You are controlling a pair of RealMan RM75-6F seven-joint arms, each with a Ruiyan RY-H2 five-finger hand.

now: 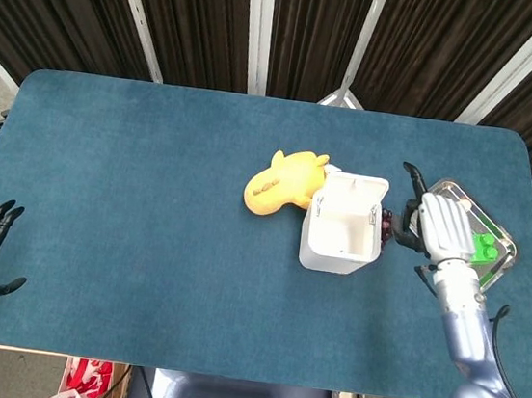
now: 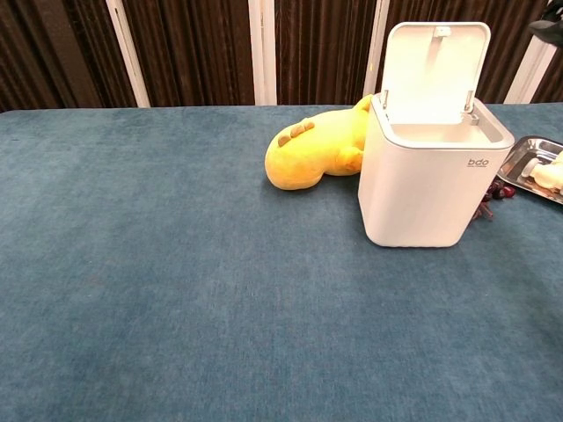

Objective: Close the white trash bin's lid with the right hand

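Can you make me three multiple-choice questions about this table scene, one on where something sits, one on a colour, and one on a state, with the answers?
1. Where does the plush toy lie?
A. inside the bin
B. against the bin's far left side
C. on the tray

2. What colour is the block on the metal tray?
A. green
B. red
C. white

3. How is the lid of the white trash bin?
A. shut flat
C. standing open
B. lying off on the table

Answers: 1 B, the chest view shows it touching that side. 2 A, the head view shows green. 3 C, it stands upright on its hinge, with the right hand beside the bin.
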